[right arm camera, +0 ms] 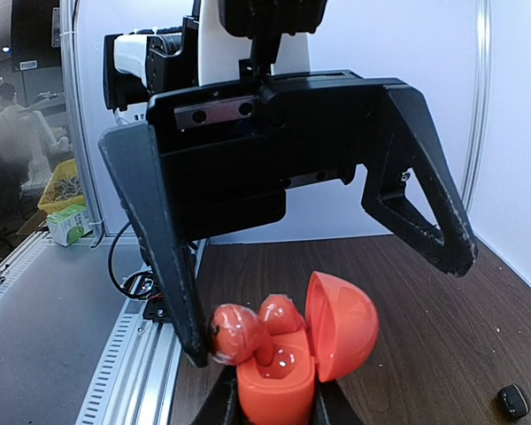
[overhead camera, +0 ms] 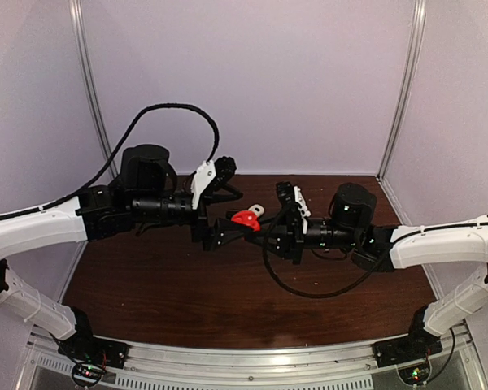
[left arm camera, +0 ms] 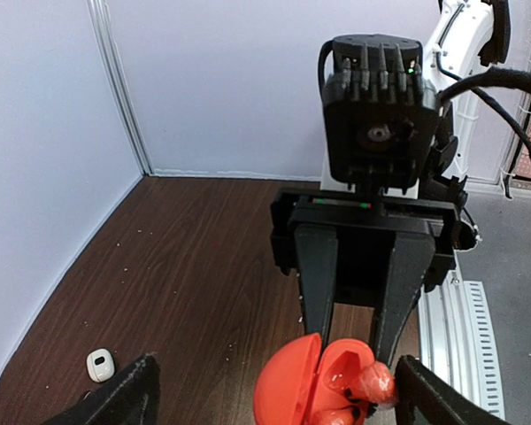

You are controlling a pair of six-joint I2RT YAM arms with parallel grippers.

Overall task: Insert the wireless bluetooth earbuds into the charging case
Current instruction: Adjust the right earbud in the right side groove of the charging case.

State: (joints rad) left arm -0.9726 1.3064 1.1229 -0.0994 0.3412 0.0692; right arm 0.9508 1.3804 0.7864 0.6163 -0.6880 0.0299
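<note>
Surface: dark wood-grain table (overhead camera: pixel 187 301) boxed in by pale walls (overhead camera: pixel 309 81), speckled with light crumbs in the left wrist view.
Charging case: red charging case (right arm camera: pixel 279 381) held above the table at centre of the top view, between the two wrists, its lid (right arm camera: pixel 341 323) swung open.
Earbuds: two red earbuds (right arm camera: pixel 279 314) at the case's open mouth. One sits low in its socket, and the other stands higher at the rim, just beside a left finger. Contact cannot be told.
Right gripper: right gripper (left arm camera: pixel 350 345) has its fingers pinching the case base from both sides.
Left gripper: left gripper (right arm camera: pixel 327 305) faces it with fingers spread wide, one on each side of the case, pinching nothing.
Loose items: small white case (left arm camera: pixel 100 365) on the table at lower left of the left wrist view. A small black object (right arm camera: pixel 513 401) is at lower right of the right wrist view.
</note>
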